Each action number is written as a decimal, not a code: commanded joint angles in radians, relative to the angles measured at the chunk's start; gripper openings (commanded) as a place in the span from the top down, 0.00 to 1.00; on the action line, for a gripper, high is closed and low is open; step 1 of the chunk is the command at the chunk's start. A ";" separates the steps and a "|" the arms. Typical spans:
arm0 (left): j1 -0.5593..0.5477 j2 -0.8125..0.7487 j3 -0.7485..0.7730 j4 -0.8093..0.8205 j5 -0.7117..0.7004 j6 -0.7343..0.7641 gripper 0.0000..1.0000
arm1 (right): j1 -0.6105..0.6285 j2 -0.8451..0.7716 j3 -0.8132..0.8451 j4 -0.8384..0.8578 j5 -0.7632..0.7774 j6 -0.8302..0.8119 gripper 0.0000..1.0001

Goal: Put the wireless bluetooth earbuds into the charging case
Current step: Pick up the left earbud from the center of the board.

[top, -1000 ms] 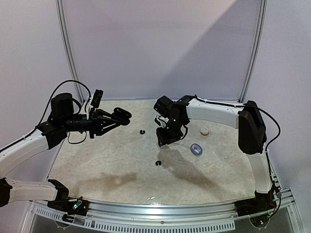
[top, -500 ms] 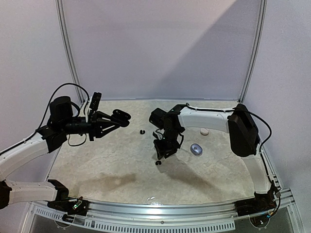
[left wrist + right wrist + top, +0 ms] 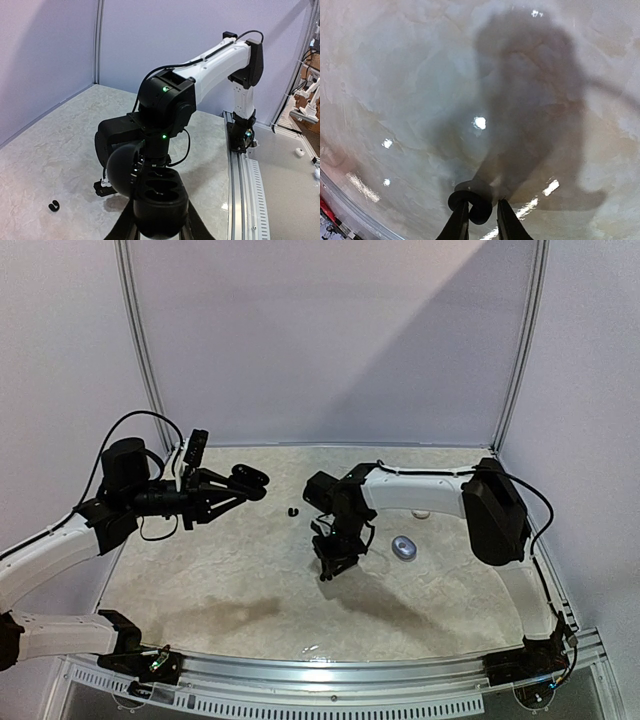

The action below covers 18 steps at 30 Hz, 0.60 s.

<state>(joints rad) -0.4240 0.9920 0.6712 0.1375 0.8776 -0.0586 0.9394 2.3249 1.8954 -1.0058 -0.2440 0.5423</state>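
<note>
Progress looks early: the left gripper (image 3: 159, 220) grips the open black charging case (image 3: 159, 200) aloft, both sockets apparently bare. Down at the table (image 3: 250, 580), the right gripper (image 3: 479, 216) has its fingers open around 1 black earbud (image 3: 470, 200), not yet closed on it. Another earbud (image 3: 293, 511) lies well apart. Both insertions remain

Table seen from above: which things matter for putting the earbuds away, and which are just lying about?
For the job:
- open black charging case, held in the left gripper
- black earbud at the tips of the right gripper
- second black earbud, lying loose

Just lying about:
- grey-blue rounded case
</note>
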 commanded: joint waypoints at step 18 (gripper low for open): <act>0.008 -0.009 -0.018 0.019 0.004 -0.005 1.00 | 0.057 0.007 -0.044 0.002 0.011 0.025 0.86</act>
<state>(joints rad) -0.4240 0.9920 0.6708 0.1375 0.8780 -0.0582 0.9676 2.3203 1.8759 -0.9871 -0.2222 0.5640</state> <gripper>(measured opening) 0.235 0.176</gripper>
